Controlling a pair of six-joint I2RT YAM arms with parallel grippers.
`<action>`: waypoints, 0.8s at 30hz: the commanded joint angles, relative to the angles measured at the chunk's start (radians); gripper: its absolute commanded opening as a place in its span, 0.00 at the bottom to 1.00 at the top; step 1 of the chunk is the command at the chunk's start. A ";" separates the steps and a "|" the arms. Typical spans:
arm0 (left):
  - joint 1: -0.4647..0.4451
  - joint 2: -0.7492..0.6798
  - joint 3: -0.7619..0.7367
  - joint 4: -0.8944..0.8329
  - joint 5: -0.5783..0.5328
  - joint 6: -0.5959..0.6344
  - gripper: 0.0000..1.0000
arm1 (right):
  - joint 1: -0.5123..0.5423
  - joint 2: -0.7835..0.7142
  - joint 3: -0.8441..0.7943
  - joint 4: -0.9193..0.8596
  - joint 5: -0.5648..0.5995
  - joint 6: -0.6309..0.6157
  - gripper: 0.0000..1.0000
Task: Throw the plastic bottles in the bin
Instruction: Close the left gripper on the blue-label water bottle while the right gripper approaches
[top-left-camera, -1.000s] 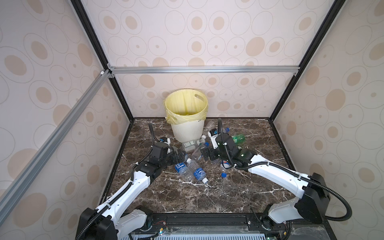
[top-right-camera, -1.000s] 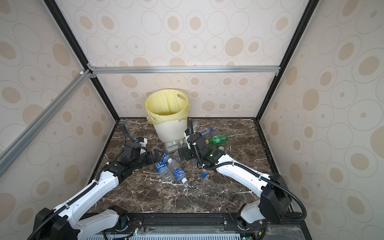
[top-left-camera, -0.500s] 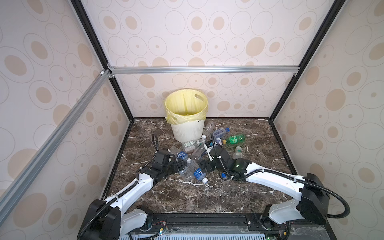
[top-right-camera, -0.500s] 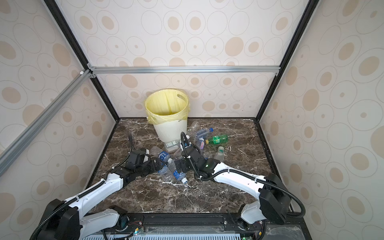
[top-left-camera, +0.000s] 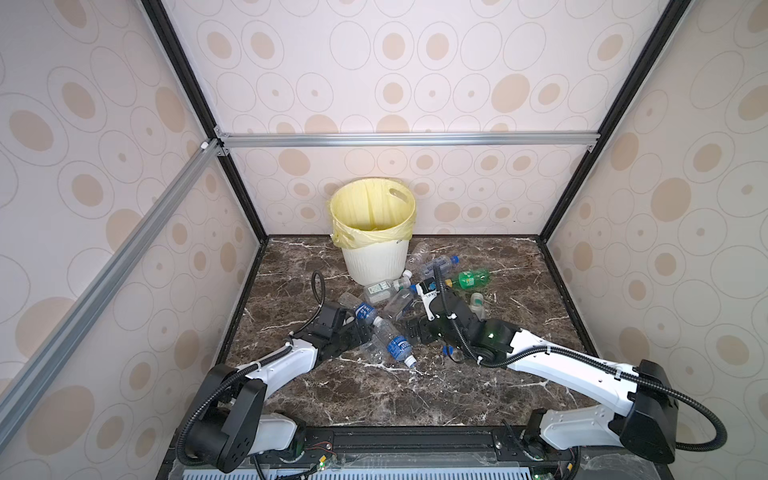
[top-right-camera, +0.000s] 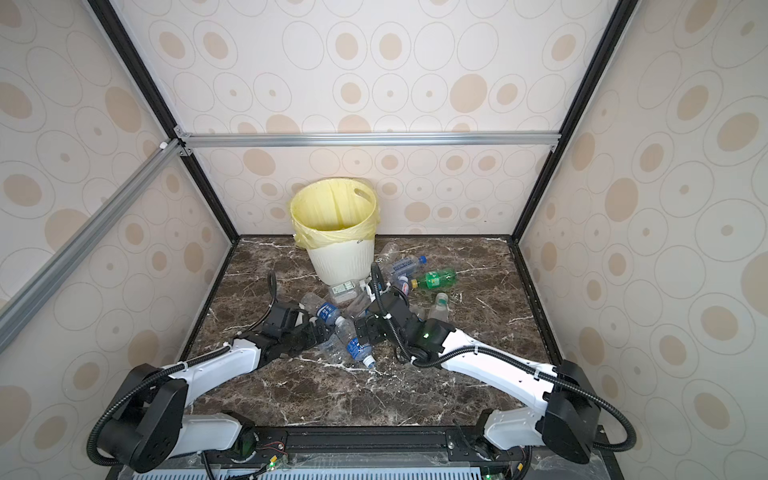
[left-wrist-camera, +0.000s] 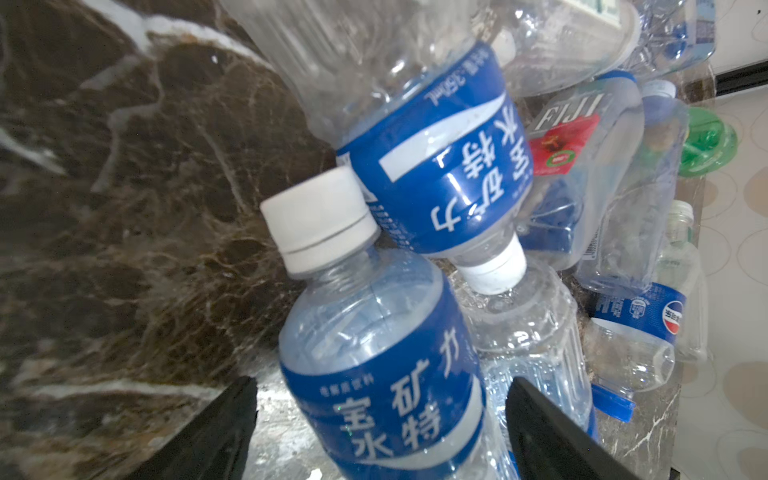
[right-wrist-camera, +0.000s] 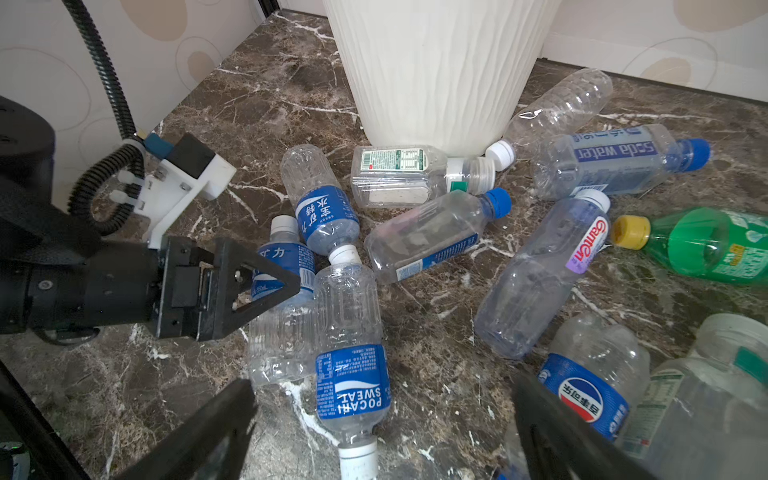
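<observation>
– Plastic, thin and crinkled, mostly clear. In both top views the plastic bottles (top-left-camera: 397, 345) lie on their sides in a loose heap at the foot of the bin (top-left-camera: 376, 259).

– And the bin?

– Round, cream and ribbed, standing against the back wall, with a pale yellow bag (top-left-camera: 370, 203) folded over its rim. A green bottle (top-right-camera: 434, 279) lies to its right. The left gripper (top-left-camera: 368, 332) and right gripper (top-left-camera: 409, 330) sit low in the heap, facing each other.

– The left wrist view?

– Black fingers (left-wrist-camera: 232, 419) stand either side of a blue-labelled bottle (left-wrist-camera: 365, 332) with a white screw cap. A gap shows on each side, so the claw is spread around it, not clamped. Beyond it lies a squarish Fiji bottle (left-wrist-camera: 582, 137).

– The right wrist view?

– That claw is spread wide and grips nothing. A Pocari Sweat bottle (right-wrist-camera: 353, 332) lies on the floor between its fingers, cap towards the camera.

– Surface and room?

– The floor (top-left-camera: 374, 395) is glossy dark brown marble with white veins. The walls (top-left-camera: 415, 62) are cream paper with tan ovals. An aluminium rail (top-left-camera: 407, 139) crosses the back.
</observation>
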 joint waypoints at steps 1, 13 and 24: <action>0.014 -0.008 -0.013 0.048 -0.037 -0.022 0.90 | 0.012 -0.035 -0.004 -0.029 0.037 0.025 1.00; 0.081 0.032 -0.052 0.144 0.009 -0.058 0.80 | 0.025 0.029 -0.020 0.058 0.040 0.022 1.00; 0.121 -0.031 -0.094 0.130 -0.016 -0.057 0.66 | 0.025 0.167 0.064 0.121 -0.053 -0.009 1.00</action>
